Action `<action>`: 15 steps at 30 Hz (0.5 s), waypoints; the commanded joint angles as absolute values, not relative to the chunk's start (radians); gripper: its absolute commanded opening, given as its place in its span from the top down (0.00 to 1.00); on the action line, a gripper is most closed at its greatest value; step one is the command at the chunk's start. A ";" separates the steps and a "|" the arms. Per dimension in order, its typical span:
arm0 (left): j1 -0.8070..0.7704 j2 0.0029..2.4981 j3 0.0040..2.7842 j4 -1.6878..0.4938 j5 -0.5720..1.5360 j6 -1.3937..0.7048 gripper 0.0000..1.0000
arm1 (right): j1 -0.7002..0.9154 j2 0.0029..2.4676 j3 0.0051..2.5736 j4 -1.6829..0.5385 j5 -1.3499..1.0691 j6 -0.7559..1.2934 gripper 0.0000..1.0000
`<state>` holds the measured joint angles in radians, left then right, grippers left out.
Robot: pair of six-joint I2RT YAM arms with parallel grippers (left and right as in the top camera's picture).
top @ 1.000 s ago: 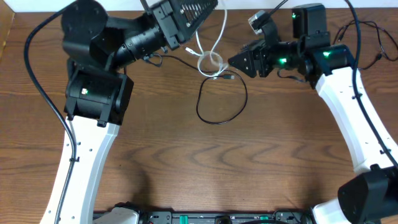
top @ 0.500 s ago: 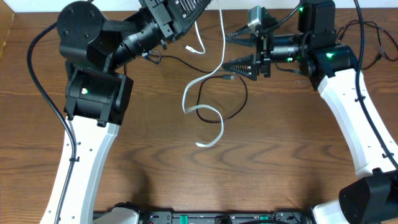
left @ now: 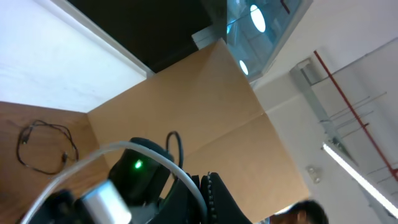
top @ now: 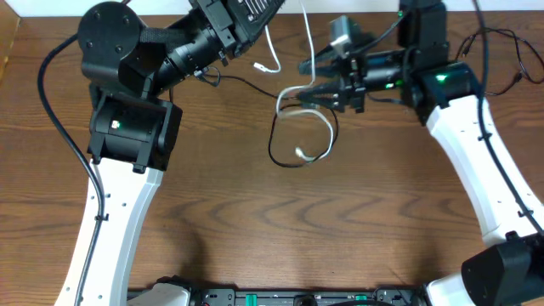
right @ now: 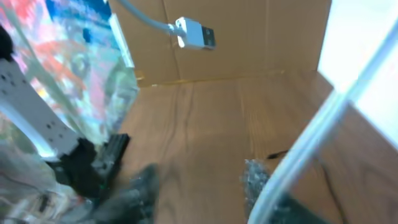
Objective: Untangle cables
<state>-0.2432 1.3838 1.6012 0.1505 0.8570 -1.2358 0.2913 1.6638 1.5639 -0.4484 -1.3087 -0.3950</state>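
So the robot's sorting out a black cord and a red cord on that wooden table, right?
Not quite: the second one is a white cord, not red. The overhead view shows it hanging down across the black cord, which lies looped on the wooden table.

It looks like a robotics lab or workshop bay: a wood-grain desk (top: pixel 255 212) walled by cardboard panels (left: pixel 205 106), with a ceiling strip light (left: pixel 354 174), a red pipe (left: pixel 348 106) and glass pane (left: pixel 261 31) overhead.
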 commanded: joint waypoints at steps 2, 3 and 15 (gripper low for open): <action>-0.239 1.380 1.614 0.167 0.845 -1.262 0.92 | 0.327 1.666 1.570 -0.387 -1.222 -0.279 0.80; -0.239 1.380 1.614 0.166 0.845 -1.261 0.92 | 0.324 1.667 1.570 -0.361 -1.203 -0.238 0.91; -0.239 1.445 1.614 -0.147 0.841 -0.928 0.63 | 0.057 1.557 1.571 -0.424 -0.996 0.061 0.99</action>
<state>-0.2428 1.4124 1.6024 -0.1051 0.8463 -1.0531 0.1413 1.6360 1.5631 -0.3992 -1.0370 -0.0162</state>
